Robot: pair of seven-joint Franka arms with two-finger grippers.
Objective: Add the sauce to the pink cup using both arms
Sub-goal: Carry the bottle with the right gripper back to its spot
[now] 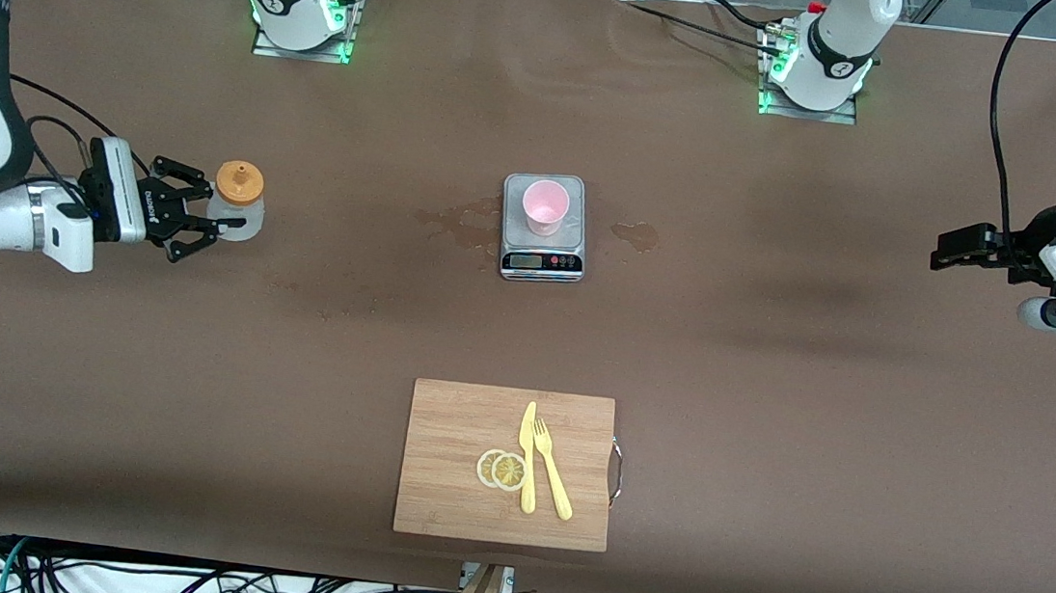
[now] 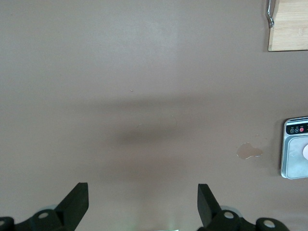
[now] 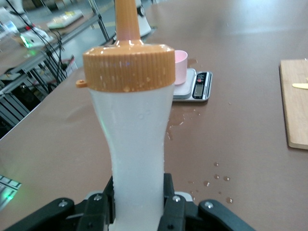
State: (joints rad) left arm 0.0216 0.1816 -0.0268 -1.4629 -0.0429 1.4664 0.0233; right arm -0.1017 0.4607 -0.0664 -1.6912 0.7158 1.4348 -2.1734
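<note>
Right end effector [image 1: 206, 219] gripped the sauce bottle [image 1: 238, 199] at frame's left; left end effector [image 1: 941, 251] waited open, right edge.

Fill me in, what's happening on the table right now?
The right gripper is shut on the sauce bottle, upright at the right arm's end of the table. The pink cup sits on the scale mid-table, apart from the bottle. The left gripper waits open over bare table at its own end.
</note>
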